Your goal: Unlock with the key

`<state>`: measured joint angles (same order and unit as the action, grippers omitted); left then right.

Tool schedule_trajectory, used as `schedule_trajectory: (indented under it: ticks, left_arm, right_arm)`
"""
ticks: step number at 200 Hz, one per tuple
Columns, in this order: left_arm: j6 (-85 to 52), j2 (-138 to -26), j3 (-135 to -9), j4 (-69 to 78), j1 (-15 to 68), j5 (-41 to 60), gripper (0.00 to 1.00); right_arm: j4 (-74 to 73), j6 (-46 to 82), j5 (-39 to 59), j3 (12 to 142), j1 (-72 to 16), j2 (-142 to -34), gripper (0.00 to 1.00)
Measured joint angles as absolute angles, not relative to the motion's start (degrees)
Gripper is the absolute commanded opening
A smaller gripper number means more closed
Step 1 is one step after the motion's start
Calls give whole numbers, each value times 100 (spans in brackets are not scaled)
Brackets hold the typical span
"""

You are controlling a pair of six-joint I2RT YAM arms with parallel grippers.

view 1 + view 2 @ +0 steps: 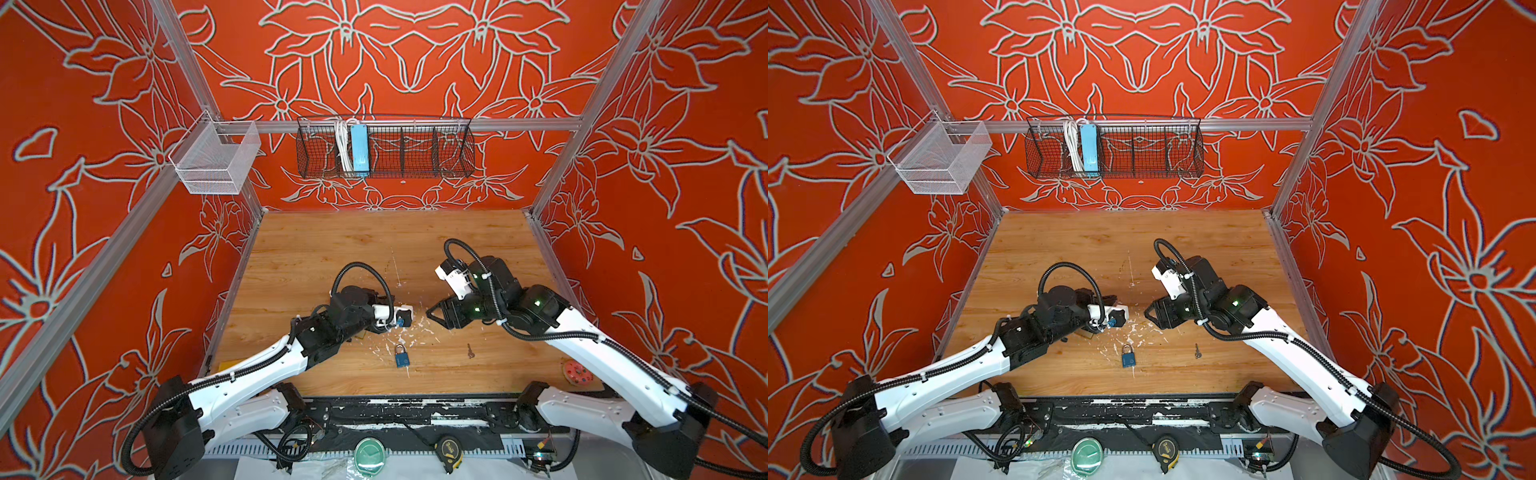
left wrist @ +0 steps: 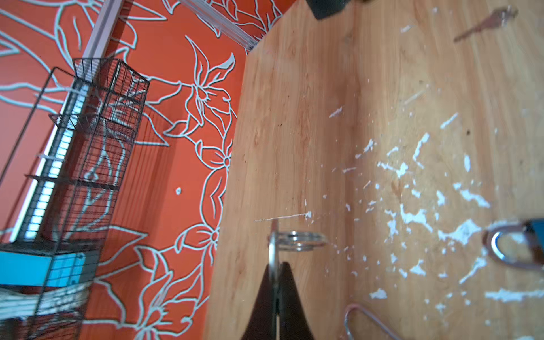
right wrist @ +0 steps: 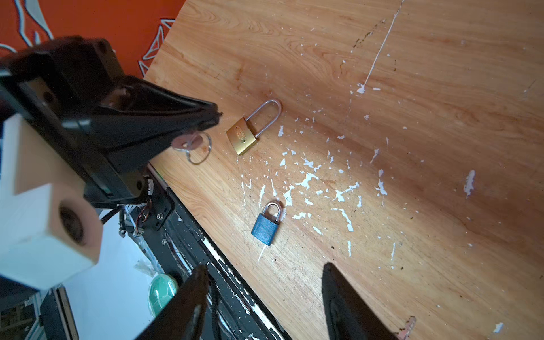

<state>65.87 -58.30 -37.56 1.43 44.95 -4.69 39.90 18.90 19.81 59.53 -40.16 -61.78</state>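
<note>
Our left end effector [image 3: 216, 113] pinches the key [image 3: 188, 142], just beside the brass padlock [image 3: 242, 137]. Our right end effector [image 3: 265, 266] hangs open, farther from it.

My tool [image 2: 275, 273] pinches a thin key [image 2: 273, 244] seen edge-on, its ring [image 2: 303, 241] sticking out beside it. A blue padlock [image 2: 536, 229], partly cut off, lies on the paint-flecked table [image 2: 309, 117].

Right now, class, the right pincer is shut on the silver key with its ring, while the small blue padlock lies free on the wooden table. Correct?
No: the left pincer is shut on the silver key with its ring, as the right wrist view shows; the right pincer stands open. The small blue padlock does lie free on the wooden table.
</note>
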Motion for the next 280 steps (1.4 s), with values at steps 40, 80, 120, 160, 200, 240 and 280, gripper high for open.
schedule_trajectory:
  ticks: [40, 80, 120, 160, 200, 240, 280]
  left_arm:
    - [8914, -5798, -3638, 67, 4515, -1011, 0]
    - [10855, -5666, -4692, -587, 4895, -1614, 0]
    - [11625, -5415, -6121, -941, 5295, -1826, 0]
    - [11841, -5218, -6055, -1048, 5494, -1879, 0]
    - [11911, -5227, -5627, -1044, 5701, -1940, 0]
    - [11924, -5231, -5629, -797, 5839, -1940, 0]
    - [11935, -5242, -5629, -668, 5975, -1946, 0]
  right_arm:
    - [3476, 2043, 1984, 5843, -3872, -6145, 67]
    - [2423, 2130, 2679, 5852, -3824, -6097, 73]
    - [1308, 2202, 3594, 6066, -3824, -6139, 74]
    - [539, 2324, 3918, 6114, -3824, -5981, 69]
    - [231, 2499, 4281, 6112, -3824, -5850, 65]
    - [298, 2598, 4550, 6117, -3824, -6010, 57]
    - [327, 2749, 4689, 6114, -3824, -6239, 55]
